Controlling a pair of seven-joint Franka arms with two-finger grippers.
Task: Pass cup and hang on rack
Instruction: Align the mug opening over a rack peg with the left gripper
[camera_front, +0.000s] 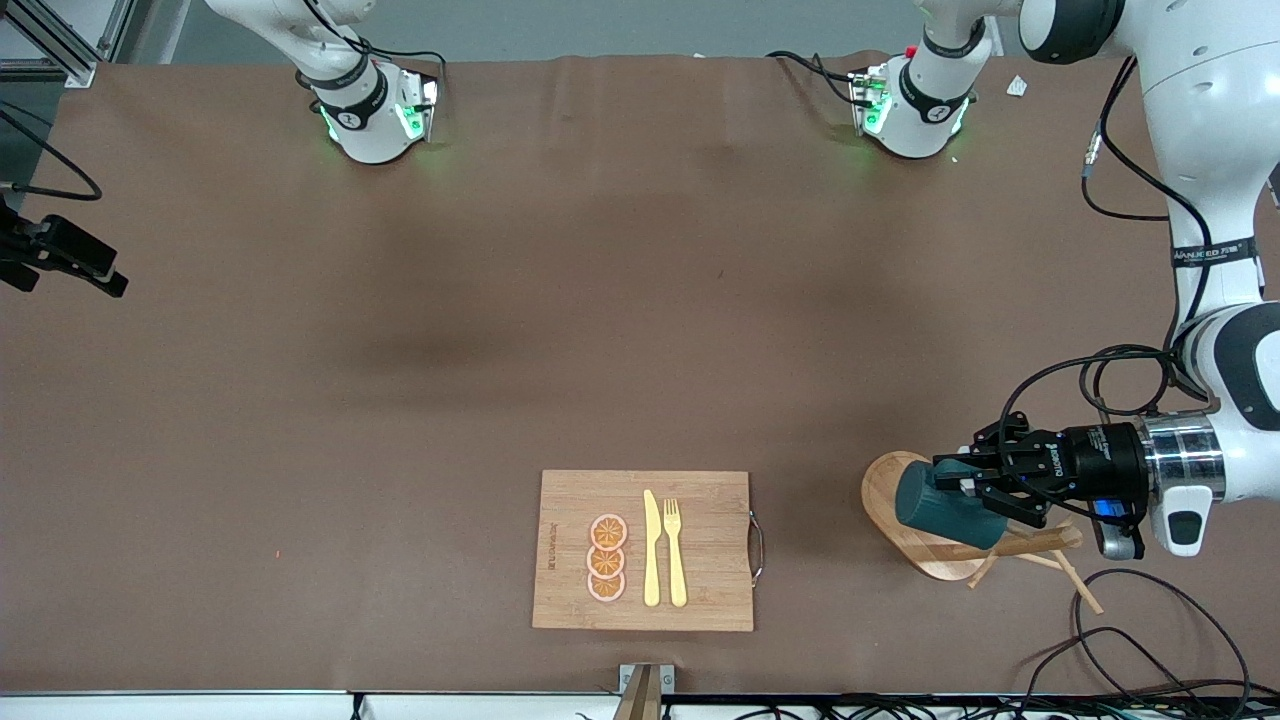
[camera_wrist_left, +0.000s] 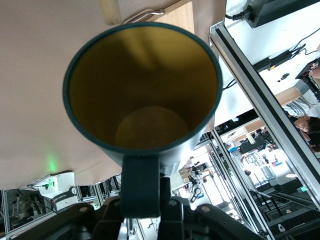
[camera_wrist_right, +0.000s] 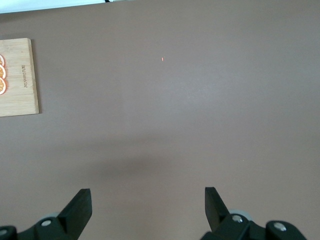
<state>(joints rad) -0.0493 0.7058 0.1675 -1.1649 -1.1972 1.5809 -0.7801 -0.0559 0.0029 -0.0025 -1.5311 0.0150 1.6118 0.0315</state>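
Sideways, the left end effector clamps the cup (over the rack); the right end effector gapes empty.

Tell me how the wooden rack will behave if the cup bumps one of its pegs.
The rack likely shifts rather than tips: its oval base is broad and flat on the table. It looks like light wood, so a firm nudge from the cup in the left tool may slide it. Its pegs are thin and probably fragile.
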